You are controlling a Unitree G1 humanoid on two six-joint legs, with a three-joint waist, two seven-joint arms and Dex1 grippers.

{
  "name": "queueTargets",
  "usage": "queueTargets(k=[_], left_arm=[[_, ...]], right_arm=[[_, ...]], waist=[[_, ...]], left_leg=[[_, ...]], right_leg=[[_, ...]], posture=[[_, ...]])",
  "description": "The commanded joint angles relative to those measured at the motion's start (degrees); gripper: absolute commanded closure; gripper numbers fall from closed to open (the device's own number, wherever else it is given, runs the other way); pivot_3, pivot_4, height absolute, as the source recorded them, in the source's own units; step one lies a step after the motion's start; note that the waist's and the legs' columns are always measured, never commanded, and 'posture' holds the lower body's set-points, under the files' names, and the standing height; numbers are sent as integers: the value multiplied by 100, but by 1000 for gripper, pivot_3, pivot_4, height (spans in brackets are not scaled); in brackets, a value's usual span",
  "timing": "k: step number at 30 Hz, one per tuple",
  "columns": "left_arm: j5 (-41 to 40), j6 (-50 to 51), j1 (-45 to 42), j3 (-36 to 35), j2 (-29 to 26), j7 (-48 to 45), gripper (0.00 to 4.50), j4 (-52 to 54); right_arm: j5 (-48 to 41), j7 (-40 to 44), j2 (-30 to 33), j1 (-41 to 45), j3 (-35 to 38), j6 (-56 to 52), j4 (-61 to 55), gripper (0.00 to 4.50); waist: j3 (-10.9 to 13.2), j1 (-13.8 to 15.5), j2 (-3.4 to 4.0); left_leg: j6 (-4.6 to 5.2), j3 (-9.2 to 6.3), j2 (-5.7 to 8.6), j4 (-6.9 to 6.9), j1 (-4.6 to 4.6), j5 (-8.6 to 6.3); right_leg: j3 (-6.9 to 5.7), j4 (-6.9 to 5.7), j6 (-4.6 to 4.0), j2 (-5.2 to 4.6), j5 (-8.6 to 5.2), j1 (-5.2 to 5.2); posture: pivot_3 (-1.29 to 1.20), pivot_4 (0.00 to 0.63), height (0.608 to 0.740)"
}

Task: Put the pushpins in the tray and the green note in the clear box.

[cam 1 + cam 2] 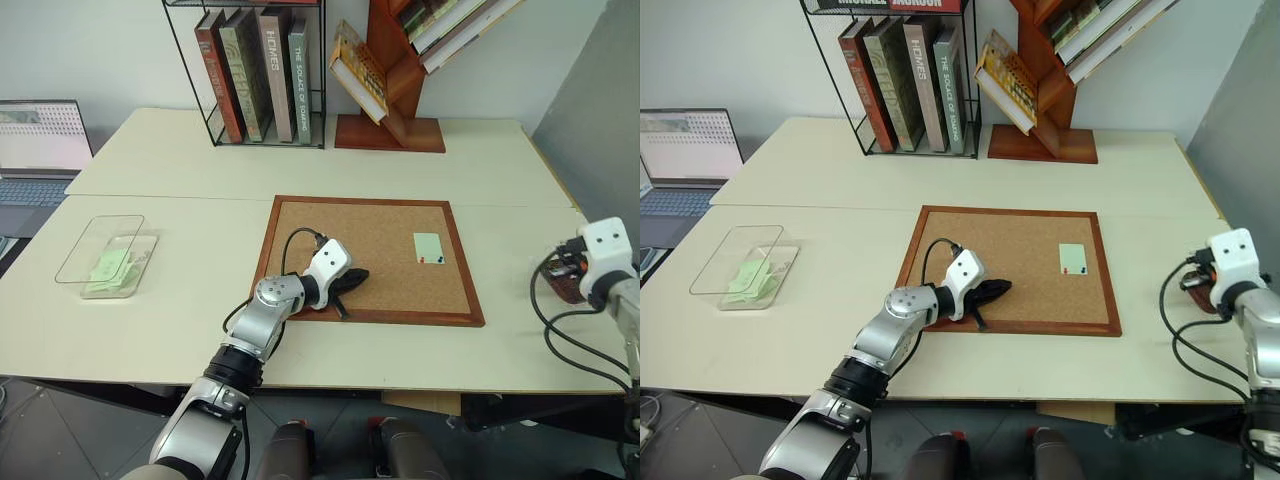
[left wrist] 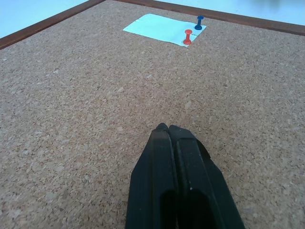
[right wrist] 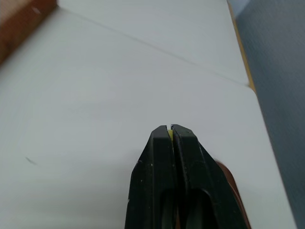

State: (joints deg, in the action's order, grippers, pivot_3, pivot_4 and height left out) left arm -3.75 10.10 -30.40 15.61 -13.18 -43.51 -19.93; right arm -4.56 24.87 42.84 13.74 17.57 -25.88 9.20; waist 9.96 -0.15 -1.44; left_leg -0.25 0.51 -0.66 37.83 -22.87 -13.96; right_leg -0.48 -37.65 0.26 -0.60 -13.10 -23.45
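- My left pincer (image 1: 352, 279) lies low over the corkboard (image 1: 375, 215), its two black fingers (image 2: 164, 157) pressed together with nothing between them, pointing across the grainy cork toward the green note (image 2: 162, 27).
- The corkboard is a flat rectangle of speckled tan cork in a smooth red-brown wooden frame; it lies on the pale, matte surface (image 1: 180, 160).
- The green note is a thin, flat, pale mint slip near the board's right edge, its long axis running away from me toward the bookshelf.
- Two pushpins stand upright in the note's near corners, one in each: a red pushpin (image 2: 188, 36) and a blue pushpin (image 2: 199, 22), both with glossy spool-shaped plastic heads.
- My right pincer (image 3: 169, 130) is clenched on a yellow pushpin (image 3: 169, 135), a sliver of which shows between the fingertips. It hangs over the tray (image 3: 233, 186).
- The tray is a dark brown dish with a rounded rim, at the surface's right edge, well apart from the board.
- The clear box (image 1: 105, 258) is transparent plastic with rounded corners, far left on the surface, its long axis angled away from me. Pale green slips (image 1: 108, 268) lie inside.
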Motion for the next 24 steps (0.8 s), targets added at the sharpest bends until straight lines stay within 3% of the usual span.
queueTargets(k=[1,5,8,24], left_arm=[[119,-55,-15,125,54,-72,4500,-84],[135,-68,-13,105,57,-71,4500,-78],[143,-65,4,87,46,-72,4500,-60],[183,-84,-9,89,34,-110,4500,-70]], right_arm=[[185,-214,177,-105,126,-2,-1,4493],[256,-227,188,-216,61,-95,76,4493],[327,-302,189,-228,40,-73,191,3991],[312,-414,207,-127,132,-83,305,334]], waist=[[-1,1,2],[-1,4,2],[-1,4,2],[-1,3,2]], left_leg=[[0,0,1,0,0,0],[0,-1,3,0,-1,0],[0,-1,4,0,-3,0],[0,-3,3,-1,-4,0]], right_leg=[[0,0,0,0,0,0],[-2,0,1,0,0,0],[-4,3,1,0,0,0],[-6,7,2,0,0,0]], posture=[[0,150,740],[0,150,740],[0,150,740],[0,150,740]])
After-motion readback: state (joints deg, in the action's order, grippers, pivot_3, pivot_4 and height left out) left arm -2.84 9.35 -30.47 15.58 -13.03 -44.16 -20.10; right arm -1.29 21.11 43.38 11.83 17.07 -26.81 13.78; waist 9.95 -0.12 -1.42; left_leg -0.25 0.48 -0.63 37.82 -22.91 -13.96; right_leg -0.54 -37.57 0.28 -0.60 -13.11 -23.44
